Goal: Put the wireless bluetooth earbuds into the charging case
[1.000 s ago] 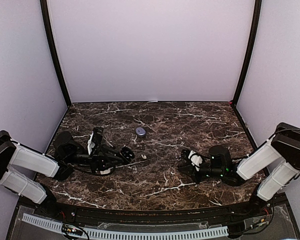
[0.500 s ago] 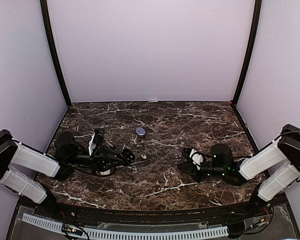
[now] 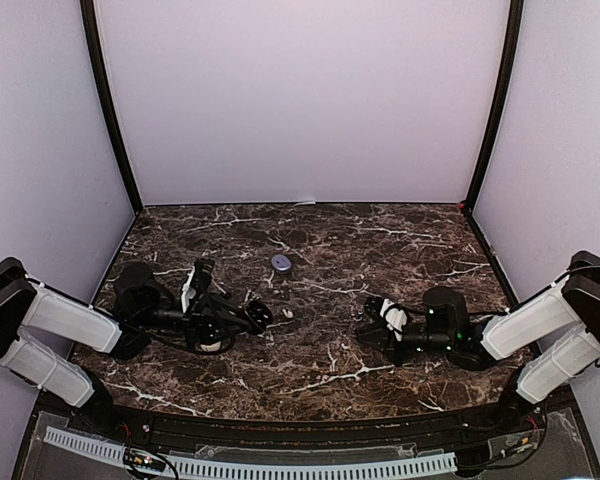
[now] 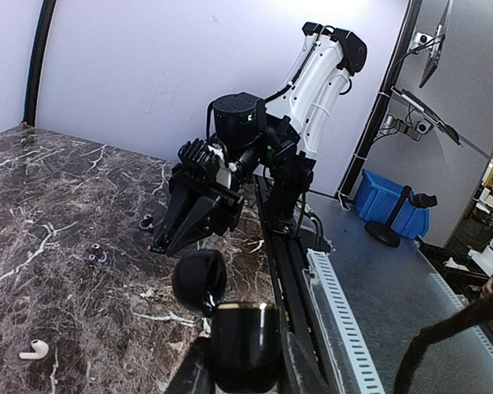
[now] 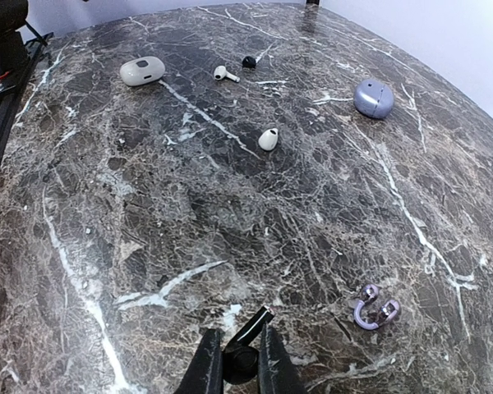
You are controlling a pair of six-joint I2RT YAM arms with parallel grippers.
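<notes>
Two arms lie low over the dark marble table (image 3: 310,385), reaching toward each other from 9 and 3 o'clock in the top view. The left gripper (image 3: 257,314) is clamped on a glossy black charging case (image 4: 245,332), its lid (image 4: 199,281) swung open and facing the right arm. The right gripper (image 5: 240,361) pinches a small dark earbud (image 5: 251,324) between its fingers, low over the marble (whether it touches the surface I cannot tell).

Loose items, as the right wrist view shows them:
- A white pill-shaped case (image 5: 142,71) lies at 11 o'clock.
- A round lavender case (image 5: 374,98) lies at 1 o'clock, well apart from the white one.
- A lavender clip-shaped earbud (image 5: 374,312) lies at 4 o'clock, near the right gripper.
- A white stemless earbud (image 5: 268,139) lies at 12 o'clock, alone.
- A white stemmed earbud (image 5: 224,74) lies farther out, with a tiny black earbud (image 5: 249,61) just beside it.
</notes>
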